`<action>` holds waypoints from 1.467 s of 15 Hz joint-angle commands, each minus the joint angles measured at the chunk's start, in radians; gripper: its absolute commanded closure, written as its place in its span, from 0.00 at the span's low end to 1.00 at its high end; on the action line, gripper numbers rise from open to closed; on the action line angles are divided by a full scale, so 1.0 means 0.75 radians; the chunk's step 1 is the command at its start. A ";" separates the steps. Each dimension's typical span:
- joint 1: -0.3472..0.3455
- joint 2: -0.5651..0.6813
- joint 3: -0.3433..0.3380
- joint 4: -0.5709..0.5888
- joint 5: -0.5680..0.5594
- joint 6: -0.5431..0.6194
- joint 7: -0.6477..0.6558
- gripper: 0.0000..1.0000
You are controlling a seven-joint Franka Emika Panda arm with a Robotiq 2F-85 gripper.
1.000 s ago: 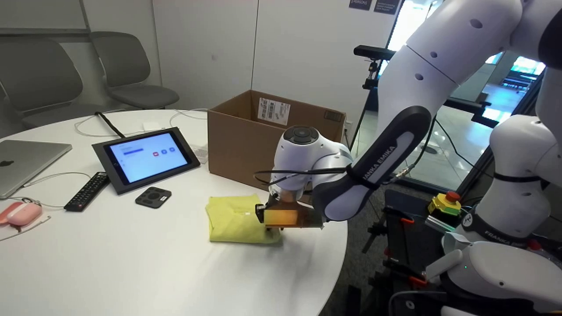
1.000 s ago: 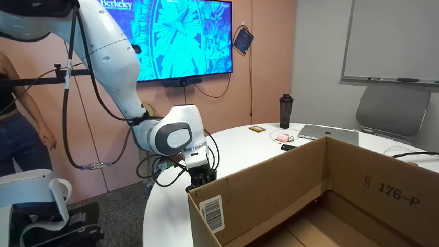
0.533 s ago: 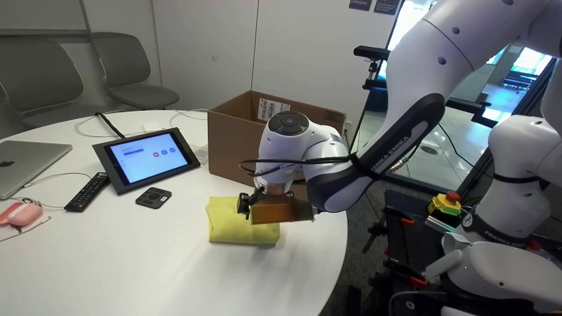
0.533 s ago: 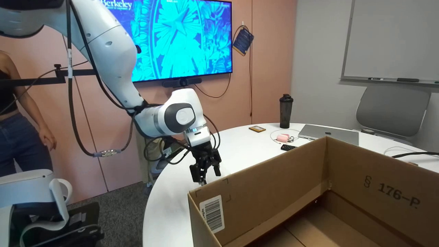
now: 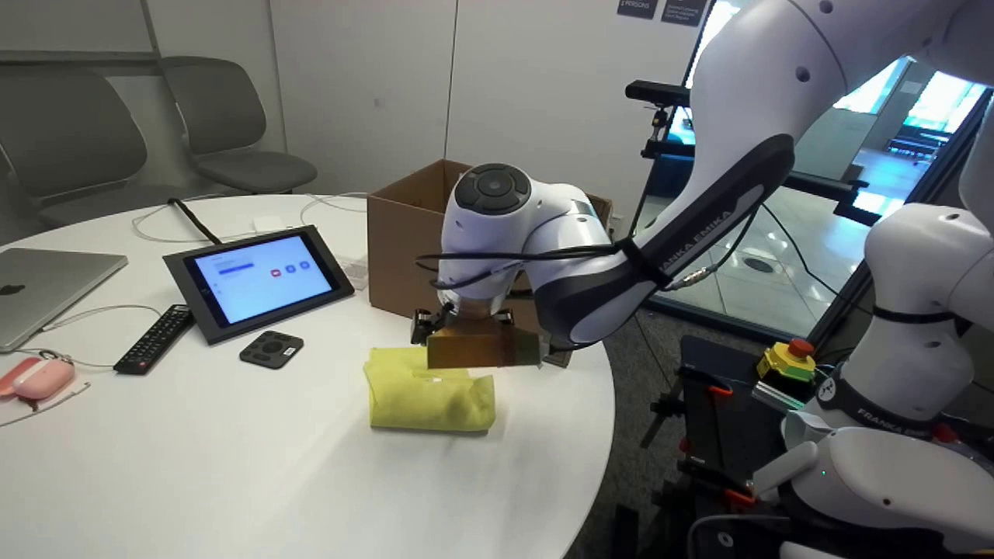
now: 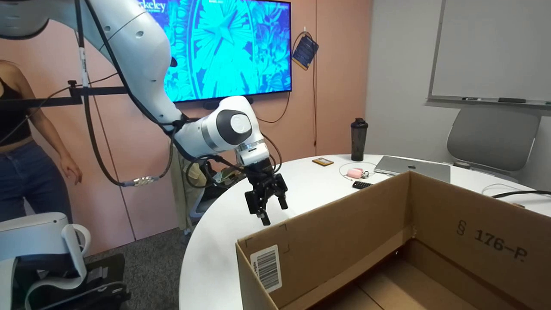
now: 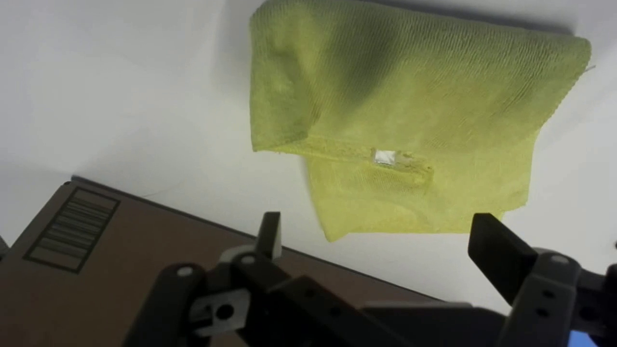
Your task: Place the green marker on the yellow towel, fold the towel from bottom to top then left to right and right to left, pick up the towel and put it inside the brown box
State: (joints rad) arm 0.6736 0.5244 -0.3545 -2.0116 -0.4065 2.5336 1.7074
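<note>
In front of a pale wall (image 5: 342, 93), a round white table (image 5: 295, 481). Over it, a white robot arm (image 5: 734, 190), bent downward. At the table's far side in an exterior view, the brown box (image 5: 400, 256), upright and open at the top. Well apart from the box, a closed silver laptop (image 5: 54, 287). Between laptop and box, a lit tablet (image 5: 260, 279). On the table near the box, the yellow towel (image 7: 424, 106), folded, with one layer jutting from under another. Above the table, near towel and box, the fingers (image 7: 499, 260), spread wide apart. Near the laptop, a black remote (image 5: 155, 339). At the towel's folded edge, a white patch (image 7: 385, 157), too small to identify
</note>
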 commanded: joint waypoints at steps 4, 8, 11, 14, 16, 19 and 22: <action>-0.224 0.056 0.141 0.020 -0.004 0.040 0.124 0.00; -0.341 0.161 0.171 0.062 0.001 0.113 0.121 0.00; -0.397 0.249 0.181 0.117 0.017 0.150 0.072 0.00; -0.423 0.323 0.186 0.180 0.030 0.166 0.040 0.00; -0.428 0.359 0.186 0.218 0.041 0.169 0.022 0.00; -0.428 0.411 0.181 0.271 0.051 0.164 0.004 0.00; -0.425 0.453 0.175 0.310 0.064 0.154 -0.011 0.00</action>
State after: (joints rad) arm 0.3645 0.8199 -0.2272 -1.8381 -0.3888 2.6516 1.7413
